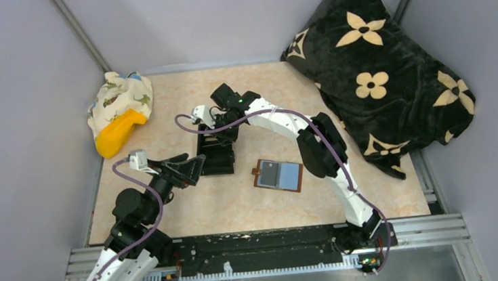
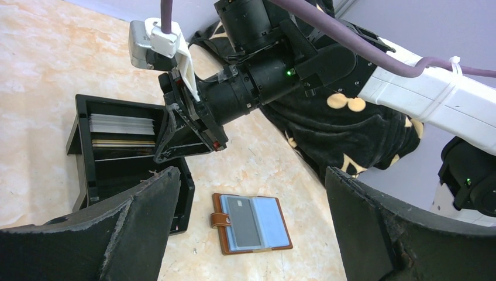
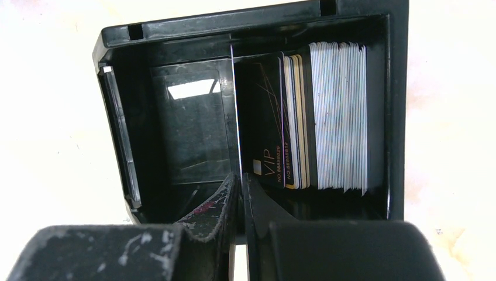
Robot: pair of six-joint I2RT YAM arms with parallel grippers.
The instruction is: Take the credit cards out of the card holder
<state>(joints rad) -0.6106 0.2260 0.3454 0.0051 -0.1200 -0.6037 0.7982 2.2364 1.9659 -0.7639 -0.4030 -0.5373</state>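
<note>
The small reddish-brown leather folding card holder [image 1: 278, 175] lies spread open and flat on the pale marbled desk [image 1: 239, 209]. It sits just right of the black plastic open-topped box [image 1: 217, 158] and apart from both claws. Its inside is blue-grey, a dark grey card [image 2: 243, 219] shows in one of the two pockets, and a short brown tab sticks out from the edge beside that card.

The right claw [image 3: 238, 178] reaches into the black box. Its two worn black fingers [image 3: 213, 205] are pressed almost together on what looks like a thin card [image 3: 233, 105] seen edge-on. This shows only as a pale line running up from the slit between them.

The left claw [image 2: 252, 175] hangs over the desk near the box with its fingers spread wide, holding and touching nothing.

Cards stand on edge along one side of the box. There is a thick pack of pale silvery cards [image 3: 339, 117], then a few white and gold edges. Nearest the right claw is a glossy black card [image 3: 266, 117] with fine gold lines. That card reads "VIP" in gold. A small line beside it begins "NO", and its digits are too fine to read.
</note>
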